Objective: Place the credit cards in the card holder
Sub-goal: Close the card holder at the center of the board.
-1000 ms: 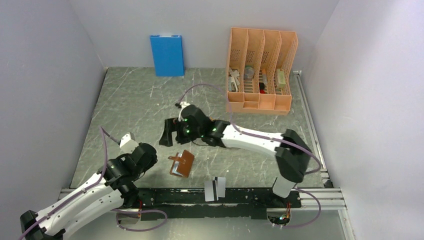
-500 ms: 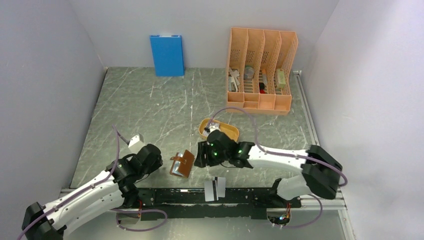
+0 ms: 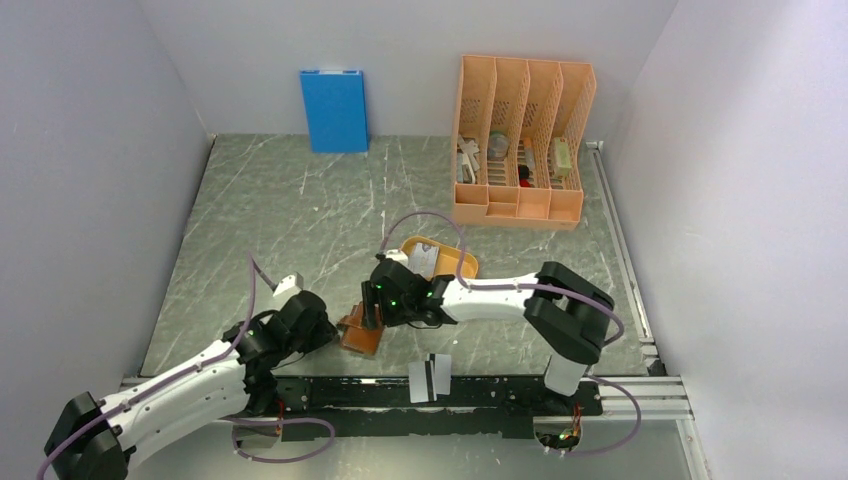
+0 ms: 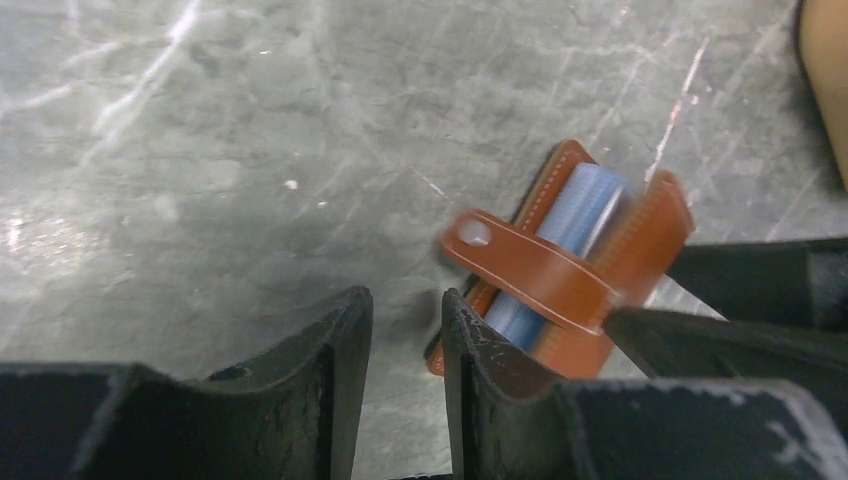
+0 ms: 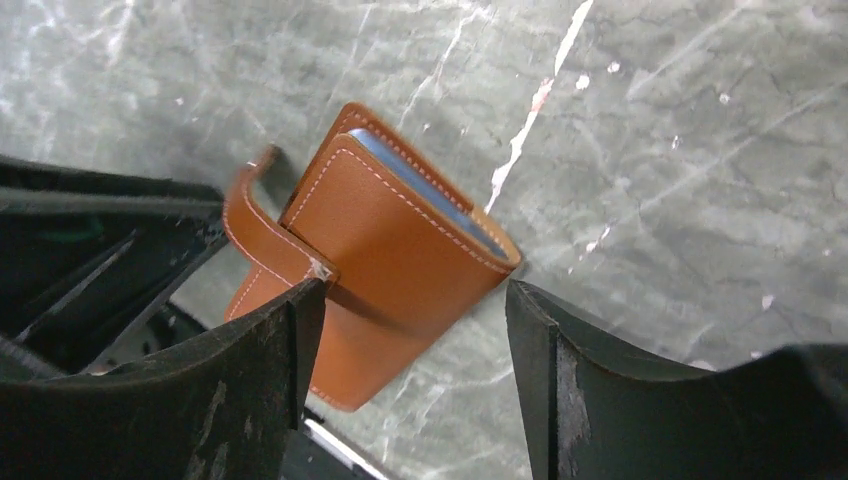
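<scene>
Both grippers crowd the card holder [image 4: 655, 230]. Jaws apart, the right gripper [image 5: 410, 300] straddles it; the left gripper [image 4: 405, 305] gapes narrowly beside it, seemingly empty.

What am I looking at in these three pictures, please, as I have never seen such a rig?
Two robot arms are bolted to a table's near edge. The wide picture looks down from above; the other two come from wrist cameras. The left hand, slightly open and empty, sits beside a brown leather card holder with a pale blue card inside. The right hand stands open astride that holder, not gripping it. Two white cards with a black stripe lie by the front edge. Farther back: an orange oval tray, an orange file rack, a blue box.
</scene>
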Controlling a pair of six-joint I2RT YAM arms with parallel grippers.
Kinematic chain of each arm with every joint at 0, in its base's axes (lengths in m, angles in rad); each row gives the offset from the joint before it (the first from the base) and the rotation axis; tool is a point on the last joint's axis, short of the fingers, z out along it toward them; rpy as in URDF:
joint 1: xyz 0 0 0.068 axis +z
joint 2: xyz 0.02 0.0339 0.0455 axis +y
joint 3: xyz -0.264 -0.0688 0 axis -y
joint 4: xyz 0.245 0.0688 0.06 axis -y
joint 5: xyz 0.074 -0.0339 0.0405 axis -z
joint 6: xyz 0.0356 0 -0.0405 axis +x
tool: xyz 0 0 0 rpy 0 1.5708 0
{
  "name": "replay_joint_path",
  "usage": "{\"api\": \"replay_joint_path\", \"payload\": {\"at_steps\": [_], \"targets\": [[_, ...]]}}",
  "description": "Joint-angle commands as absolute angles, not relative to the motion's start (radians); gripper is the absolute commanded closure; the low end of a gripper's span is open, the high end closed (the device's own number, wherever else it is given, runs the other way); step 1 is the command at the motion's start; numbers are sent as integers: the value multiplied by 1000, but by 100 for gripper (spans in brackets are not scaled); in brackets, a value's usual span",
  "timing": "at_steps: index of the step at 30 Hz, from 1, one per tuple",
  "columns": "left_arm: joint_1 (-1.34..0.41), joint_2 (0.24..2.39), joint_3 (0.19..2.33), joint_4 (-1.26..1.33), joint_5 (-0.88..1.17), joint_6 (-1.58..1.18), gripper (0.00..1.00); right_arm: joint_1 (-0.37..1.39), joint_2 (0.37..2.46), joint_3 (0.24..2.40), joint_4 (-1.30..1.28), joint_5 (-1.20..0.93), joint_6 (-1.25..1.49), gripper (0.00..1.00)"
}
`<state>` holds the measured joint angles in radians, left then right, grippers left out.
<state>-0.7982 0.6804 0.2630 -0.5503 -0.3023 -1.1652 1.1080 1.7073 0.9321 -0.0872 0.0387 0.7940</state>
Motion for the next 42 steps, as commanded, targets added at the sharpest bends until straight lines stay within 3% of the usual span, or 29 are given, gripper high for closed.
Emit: {"api": "replay_joint_path", "payload": {"at_steps": [1, 13, 23, 32, 42], "targets": [[-799, 689, 219, -454, -211, -1122, 62, 1127, 1785, 998, -165, 136, 747, 31], [-798, 568, 264, -518, -248, -1081, 57, 1143, 1897, 1044, -212, 204, 638, 34], [-800, 792, 276, -314, -218, -1013, 52, 1141, 1912, 1057, -186, 176, 548, 31], [-800, 846, 249, -305, -232, -1048, 67, 1121, 1776, 1011, -160, 128, 597, 25], [-799, 860, 233, -346, -282, -1080, 86, 1064, 1578, 808, -10, -19, 822, 21]]}}
